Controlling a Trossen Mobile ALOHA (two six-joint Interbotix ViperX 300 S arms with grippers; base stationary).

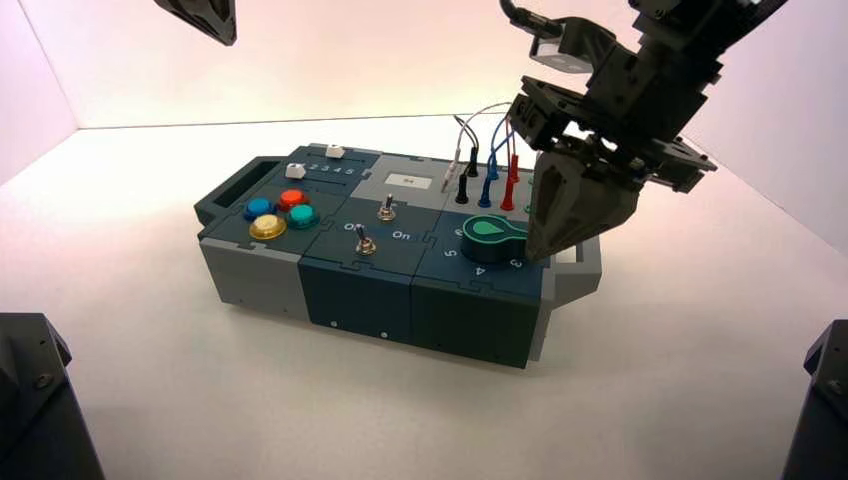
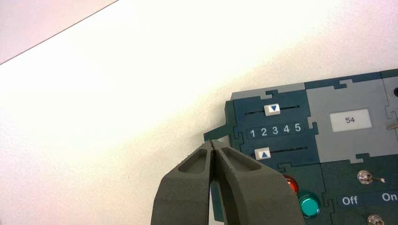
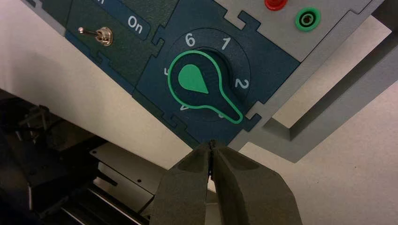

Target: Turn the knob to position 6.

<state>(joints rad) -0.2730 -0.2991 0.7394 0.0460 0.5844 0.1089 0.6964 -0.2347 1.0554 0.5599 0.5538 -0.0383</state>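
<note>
The knob (image 3: 195, 79) is a dark-green dial with a bright green teardrop inlay, on the box's right end (image 1: 487, 232). Its pointer tip (image 3: 232, 116) lies between the white 2 (image 3: 241, 83) and the half-hidden 4. Position 6 (image 3: 189, 40) is printed on the ring's opposite side, beside the 1. My right gripper (image 3: 212, 143) is shut with nothing in it, its tips just off the pointer tip near the panel's edge (image 1: 535, 255); I cannot tell if they touch. My left gripper (image 2: 213, 144) is shut and hangs high above the box's left end (image 1: 205, 18).
On the box are two metal toggle switches (image 1: 365, 243), several round coloured push-buttons (image 1: 280, 212), two sliders with white caps (image 2: 272, 109) and a small display (image 2: 350, 120) reading 54. Wired plugs (image 1: 487, 180) stand behind the knob. A grey handle (image 1: 583, 272) juts from the right end.
</note>
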